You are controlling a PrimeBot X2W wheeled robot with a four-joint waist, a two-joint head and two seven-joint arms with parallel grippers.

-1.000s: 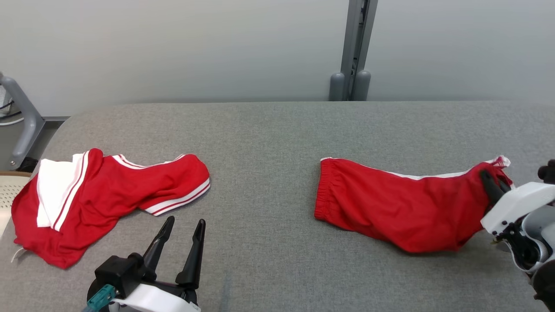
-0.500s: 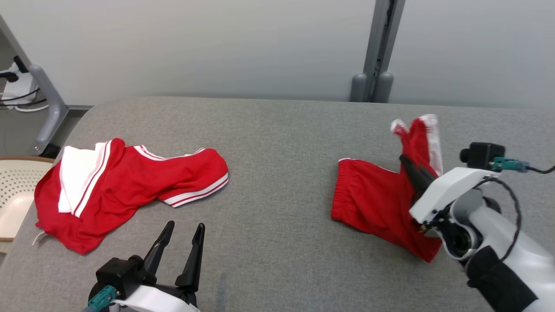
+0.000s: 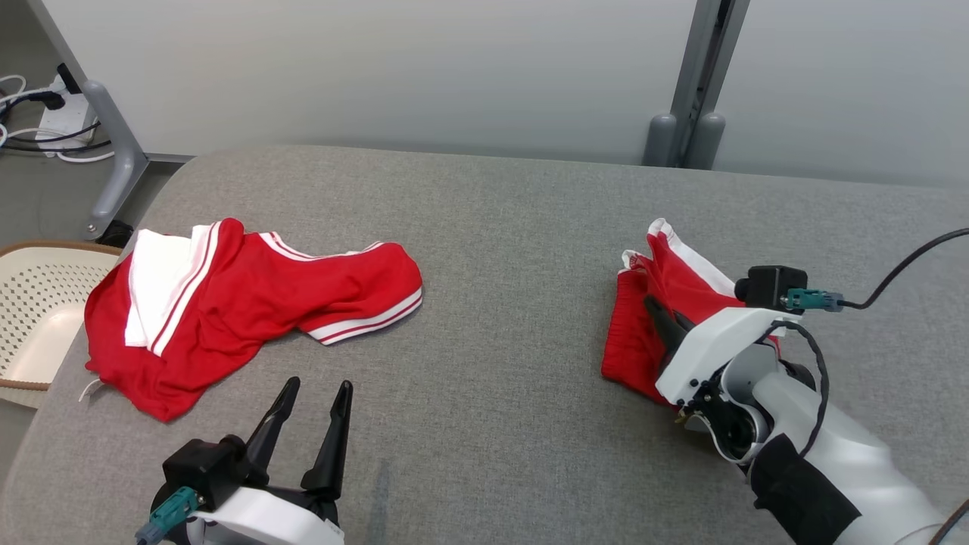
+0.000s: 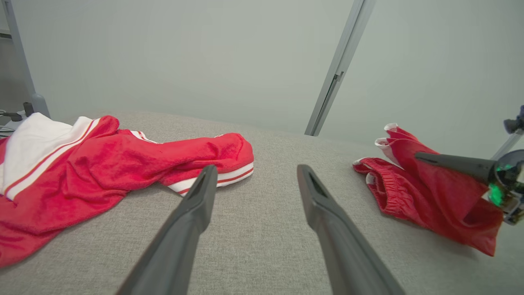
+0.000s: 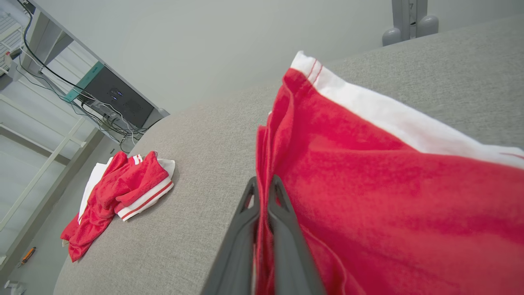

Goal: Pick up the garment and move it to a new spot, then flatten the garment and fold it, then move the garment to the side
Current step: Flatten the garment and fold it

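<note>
I see matt, slightly rough grey woven cloth over the table [image 3: 515, 250]. The red shorts [image 3: 628, 348] at right look soft, fuzzy knit; the red jersey [image 3: 250, 303] at left likewise. Fingers [image 3: 331, 439] of my left gripper [image 3: 319, 383] are matt dark plastic; the basket [image 3: 45, 288], pale perforated plastic.

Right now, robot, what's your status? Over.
Right gripper shut on red shorts, leg end raised off the grey table. Left gripper open, empty. Red jersey lies apart, left side; nothing in the way.
</note>
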